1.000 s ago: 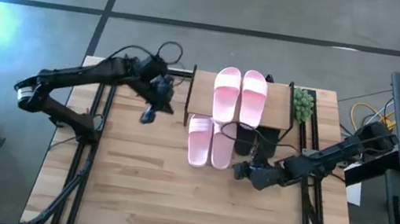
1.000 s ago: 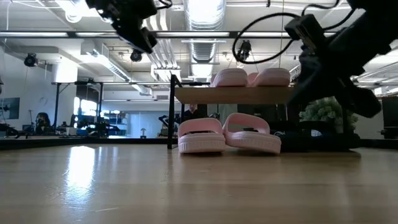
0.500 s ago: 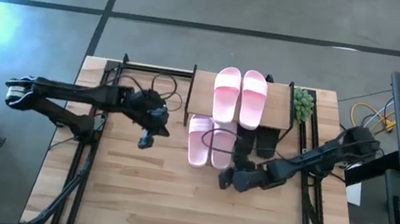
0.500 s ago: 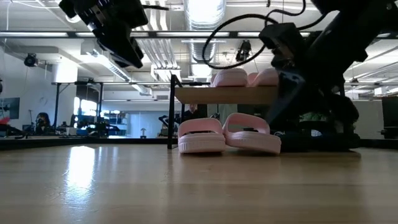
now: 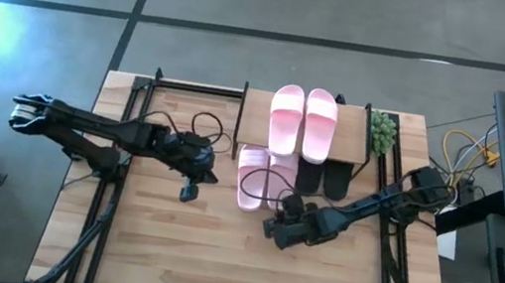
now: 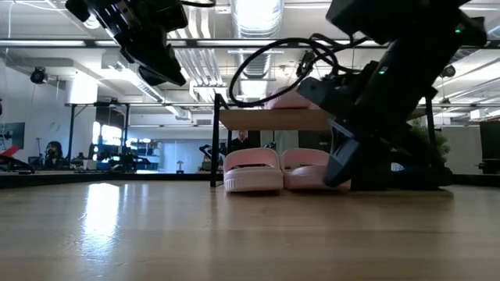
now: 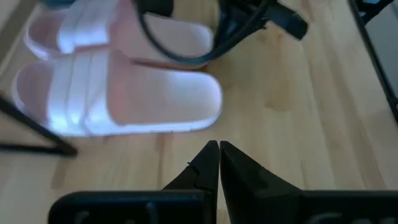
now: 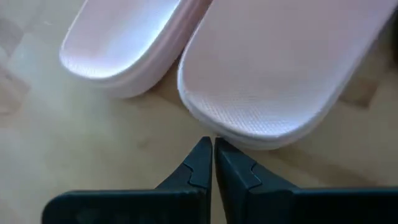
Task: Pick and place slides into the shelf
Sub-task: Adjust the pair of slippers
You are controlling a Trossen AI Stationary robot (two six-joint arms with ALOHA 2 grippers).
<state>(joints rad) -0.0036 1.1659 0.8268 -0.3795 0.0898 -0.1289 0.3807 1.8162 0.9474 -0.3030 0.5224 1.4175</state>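
Note:
Two light pink slides [image 5: 303, 119] lie on the shelf's top board [image 5: 256, 114]. Two more pink slides [image 5: 262, 177] and two black slides [image 5: 323, 178] lie on the table under and in front of it. My right gripper [image 5: 270, 231] is shut and low over the table, just at the near end of the lower pink pair [image 8: 280, 74]. My left gripper [image 5: 189, 193] is shut and hangs above the table, left of that pair [image 7: 118, 99]. In the low view it shows high up [image 6: 173, 76]. My right gripper's shut fingertips [image 8: 202, 149] stand right at the heel edge [image 8: 230, 134] of one lower pink slide, pointing steeply down from the table's right. Whether they touch it, I cannot tell.
A green leafy plant sits at the shelf's right end. Arm cables loop over the lower slides [image 5: 273, 170]. Black frame rails run along both table sides [image 5: 120, 157]. Bare wooden tabletop [image 5: 215, 256] spreads out on the near side.
My right gripper has moved toward the table's left and slightly nearer, ending at the near ends of the lower pink slides. My left gripper has drawn back from the shelf's left end toward the near edge, its arm folding low across the table.

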